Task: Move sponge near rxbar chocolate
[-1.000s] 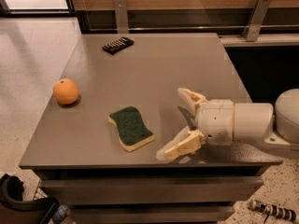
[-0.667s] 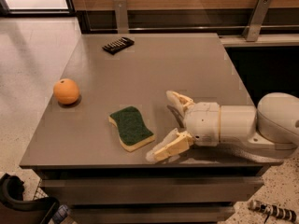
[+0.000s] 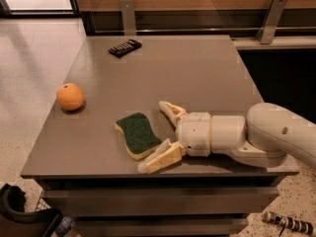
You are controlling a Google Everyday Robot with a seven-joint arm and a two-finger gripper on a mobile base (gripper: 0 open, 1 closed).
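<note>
At the front edge: the sponge (image 3: 137, 134) lies flat on the table (image 3: 197, 68), green scrub face up and yellow foam underneath, so its soft sides are free for you to squeeze.
Gripper: the gripper (image 3: 156, 135) comes in low over the tabletop from the right of the view and sits just beside the sponge's right end.
Fingers: spread wide with nothing between the pads. One finger stands past the sponge's far right corner, and the other is by its near edge, close to the table's lip.
Why so wide: I judge the spread is there to bracket the sponge's width before you close on it.
Rxbar chocolate: the rxbar chocolate (image 3: 125, 47) lies flat toward the back left of the table, well apart from the sponge.
Orange: the orange (image 3: 69, 96) rests at the left side, off the straight line from sponge to bar, so it probably will not get in your way.
Step in hand: lining up the grasp; the carry has not begun.
Watch for: the near finger may nudge the sponge aside rather than trap it.
</note>
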